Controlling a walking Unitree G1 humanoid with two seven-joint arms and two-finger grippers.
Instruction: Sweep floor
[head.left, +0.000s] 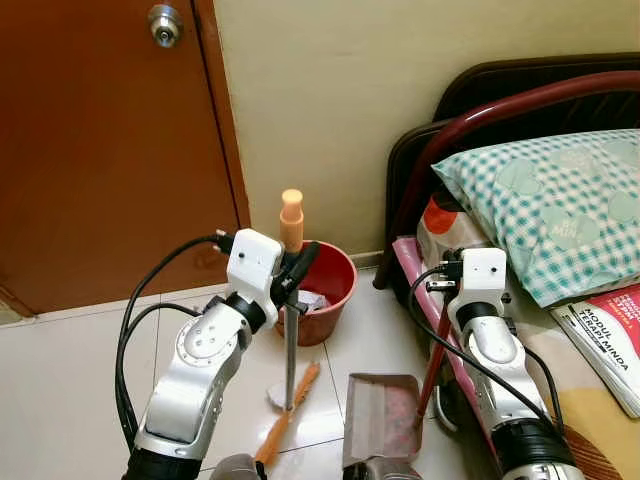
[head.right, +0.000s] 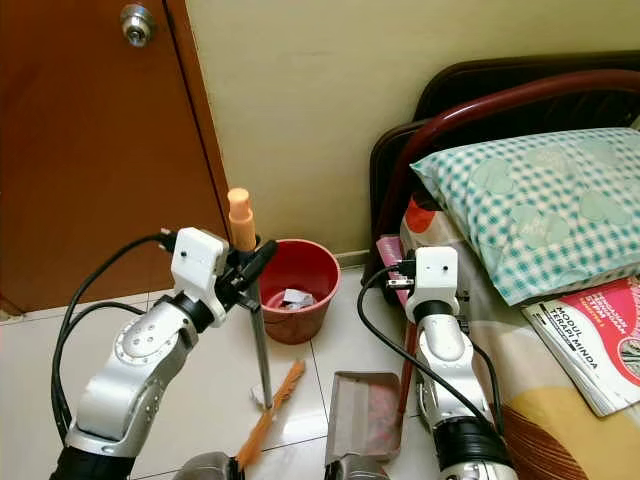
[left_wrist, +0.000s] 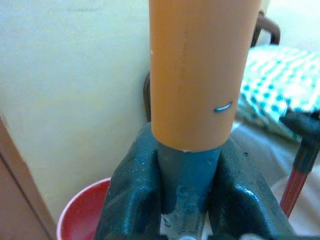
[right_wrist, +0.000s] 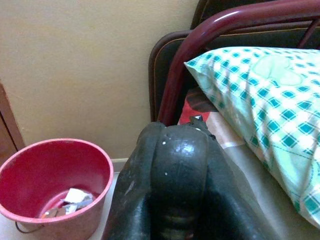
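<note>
My left gripper (head.left: 291, 272) is shut on the broom's grey pole (head.left: 291, 350), just under its orange cap (left_wrist: 200, 70). The pole stands nearly upright, and the orange brush head (head.left: 287, 415) rests on the tiles beside a white scrap of paper (head.left: 276, 397). My right gripper (head.left: 446, 287) is shut on the red handle (head.left: 433, 365) of the dustpan (head.left: 378, 420), which sits on the floor just right of the brush. A red bucket (head.left: 322, 290) holding paper scraps (right_wrist: 75, 196) stands against the wall behind the broom.
A brown door (head.left: 100, 150) fills the left and a cream wall (head.left: 320, 90) the back. A bed with a maroon frame (head.left: 470, 125), a checked pillow (head.left: 560, 200) and a book (head.left: 615, 340) crowds the right. Tiled floor (head.left: 70, 380) lies open at left.
</note>
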